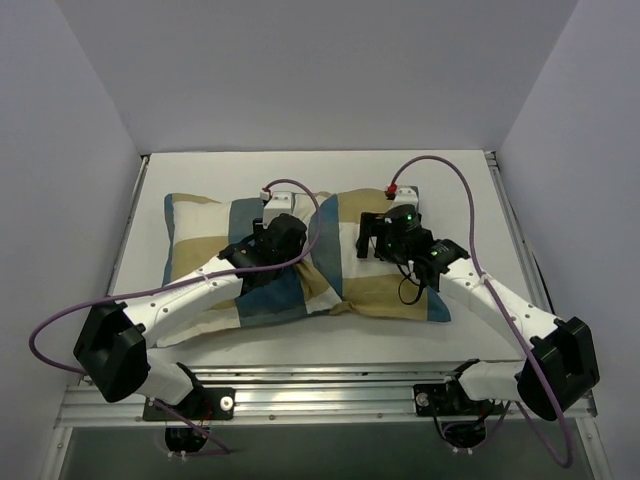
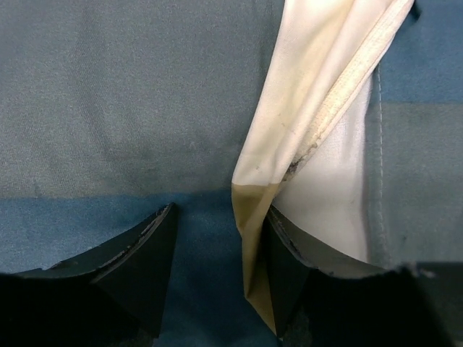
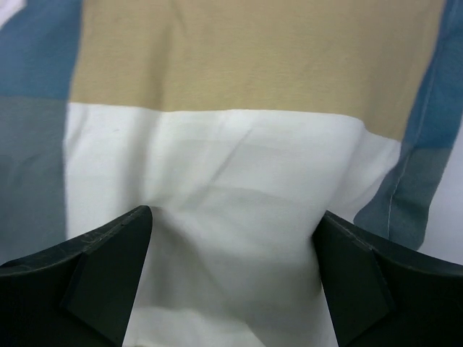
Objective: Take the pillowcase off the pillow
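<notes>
The pillowcase (image 1: 340,285) lies flat across the middle of the tabletop (image 1: 450,180), plumped out by the pillow inside it. No bare part of that pillow can be told for certain from above.

On the left, the left hand (image 2: 221,217) is down on a blue block of the cloth. Its jaws stand partly apart and are not yet clenched on anything. A loose flap (image 2: 318,123) of white cloth with a stitched hem and a tan tip runs down between them and rests against the inner face of one finger. The gap on the other side is bare. Whether that flap is the mouth of the cover or an inner fold, I cannot tell.

This is thin, limp, light fabric. It will bunch and fold, not slide as a sheet, and a grip on a single layer should peel it free. The hemmed edge is the best hold: thicker, less slippery, and it leads to the opening. A pinch that goes too deep would likely catch the soft filling too, and the whole bundle would drag.

On the right, the right hand (image 3: 235,213) is released, its jaws wide, pressing into a white block just below a tan one. The cloth dimples between the tips. From there it could pin the bulk while the cover is drawn off.
</notes>
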Controlling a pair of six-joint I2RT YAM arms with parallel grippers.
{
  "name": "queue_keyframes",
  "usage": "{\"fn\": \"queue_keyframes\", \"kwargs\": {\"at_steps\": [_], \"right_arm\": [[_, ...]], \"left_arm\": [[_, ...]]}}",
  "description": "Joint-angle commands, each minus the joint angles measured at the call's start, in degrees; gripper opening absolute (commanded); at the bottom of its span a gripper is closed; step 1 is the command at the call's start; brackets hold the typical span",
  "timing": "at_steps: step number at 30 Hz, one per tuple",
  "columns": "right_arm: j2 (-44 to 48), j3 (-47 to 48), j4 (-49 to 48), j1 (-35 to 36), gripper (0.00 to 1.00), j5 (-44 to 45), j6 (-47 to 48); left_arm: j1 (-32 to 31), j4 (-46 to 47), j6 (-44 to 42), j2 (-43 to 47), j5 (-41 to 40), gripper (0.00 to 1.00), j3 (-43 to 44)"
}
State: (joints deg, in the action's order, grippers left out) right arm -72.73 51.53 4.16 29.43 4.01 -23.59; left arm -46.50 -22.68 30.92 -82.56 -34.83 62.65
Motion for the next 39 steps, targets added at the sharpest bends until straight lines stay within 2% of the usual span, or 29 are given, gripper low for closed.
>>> {"fn": "queue_keyframes", "kwargs": {"at_steps": [1,11,21,26,30,39], "right_arm": [[1.80,5.59,2.00,7.46,0.85,5.39,-0.57],[-6.46,14.47,2.51,19.78,0.89,13.91,-0.22],[-2.87,16.06,4.36,19.96,0.89,19.45,-2.07],[-2.06,15.80,1.90,20.05,0.88,15.95,-0.93],[-4.43,17.02,0.85,21.19,0.88,14.71,-0.58],[-14.45,17.20,-1.61,21.46,0.86,17.70,-1.28]], "left_arm": [[0.27,1.32,1.69,-1.02,3.01,0.58,-1.30],[2.38,4.48,4.23,-0.84,6.78,0.58,-5.43],[3.52,8.70,5.29,-0.32,11.62,0.56,-8.69],[4.05,10.72,5.38,0.74,14.08,0.52,-9.83],[4.14,11.78,5.38,1.96,15.14,0.44,-10.44],[4.58,12.13,5.91,2.06,15.32,0.43,-11.41]]}}
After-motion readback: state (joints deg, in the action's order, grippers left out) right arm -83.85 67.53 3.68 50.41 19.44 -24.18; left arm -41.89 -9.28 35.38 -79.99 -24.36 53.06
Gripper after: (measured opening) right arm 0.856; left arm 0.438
